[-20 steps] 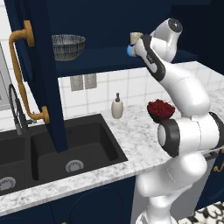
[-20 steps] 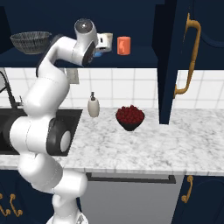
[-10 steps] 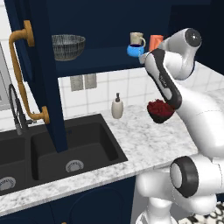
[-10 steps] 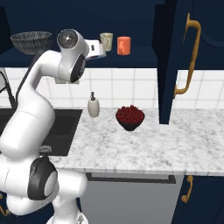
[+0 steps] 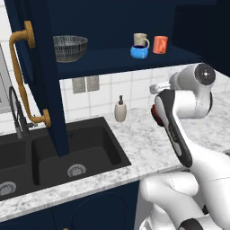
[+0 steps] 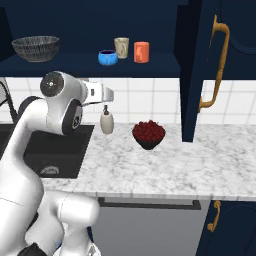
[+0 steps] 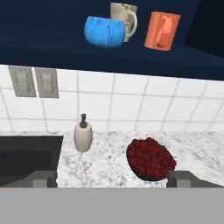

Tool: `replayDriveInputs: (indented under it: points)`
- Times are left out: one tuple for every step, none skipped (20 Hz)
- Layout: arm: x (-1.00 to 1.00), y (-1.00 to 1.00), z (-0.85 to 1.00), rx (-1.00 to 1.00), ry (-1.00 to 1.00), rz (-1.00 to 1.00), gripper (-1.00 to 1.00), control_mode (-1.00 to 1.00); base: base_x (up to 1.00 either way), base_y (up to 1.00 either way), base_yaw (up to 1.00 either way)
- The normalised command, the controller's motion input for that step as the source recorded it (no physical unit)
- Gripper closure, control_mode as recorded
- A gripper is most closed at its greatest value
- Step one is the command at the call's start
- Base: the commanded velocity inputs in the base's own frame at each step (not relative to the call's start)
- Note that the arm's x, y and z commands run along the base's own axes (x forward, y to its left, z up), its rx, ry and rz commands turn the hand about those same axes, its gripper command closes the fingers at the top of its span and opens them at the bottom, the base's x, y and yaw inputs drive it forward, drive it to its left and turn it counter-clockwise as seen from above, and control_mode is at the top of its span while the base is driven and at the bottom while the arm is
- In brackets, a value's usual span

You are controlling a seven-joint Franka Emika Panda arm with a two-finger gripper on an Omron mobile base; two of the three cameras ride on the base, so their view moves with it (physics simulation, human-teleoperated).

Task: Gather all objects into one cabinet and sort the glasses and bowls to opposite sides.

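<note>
I see the cabinet (image 6: pixel 90 62) shelf holding the mesh bowl (image 6: pixel 35 48), blue bowl (image 6: pixel 107 57), cream mug (image 6: pixel 121 48) and orange mug (image 6: pixel 141 52). A dark bowl (image 7: pixel 151 160) of red fruit sits on the counter (image 6: pixel 165 165). My gripper (image 7: pixel 111 178) is wide apart, holding nothing.

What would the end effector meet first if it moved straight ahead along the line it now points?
Probably the white tiled wall just above the counter, since that sits near the middle of the hand view. The soap dispenser and the bowl of red fruit lie lower, to either side. Depth is uncertain.
</note>
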Motion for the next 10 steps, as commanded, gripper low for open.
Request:
replayDriveInputs:
  points:
    - [-1.0,0.0,-0.96,0.06,0.07,-0.16,-1.0,-1.0,0.0,0.0,0.0]
    - [-1.0,0.0,-1.0,0.05,0.08,-0.15,-1.0,-1.0,0.0,0.0,0.0]
    - [-1.0,0.0,-1.0,0.04,0.08,-0.13,-1.0,-1.0,0.0,0.0,0.0]
    - [-1.0,0.04,-1.0,0.03,0.06,-0.12,-1.0,-1.0,0.0,0.0,0.0]
    - [-1.0,0.0,-1.0,0.05,0.05,-0.12,-1.0,-1.0,0.0,0.0,0.0]
    - [-1.0,0.0,-0.97,0.06,0.06,-0.11,-1.0,-1.0,0.0,0.0,0.0]
    - [-1.0,0.01,-0.98,0.06,0.07,-0.11,-1.0,-1.0,0.0,0.0,0.0]
    - [-1.0,0.03,-1.0,0.06,0.06,-0.11,-1.0,-1.0,0.0,0.0,0.0]
    - [-1.0,0.02,-1.0,0.07,0.05,-0.11,-1.0,-1.0,0.0,0.0,0.0]
    - [-1.0,0.04,-1.0,0.07,0.01,-0.11,-1.0,-1.0,0.0,0.0,0.0]
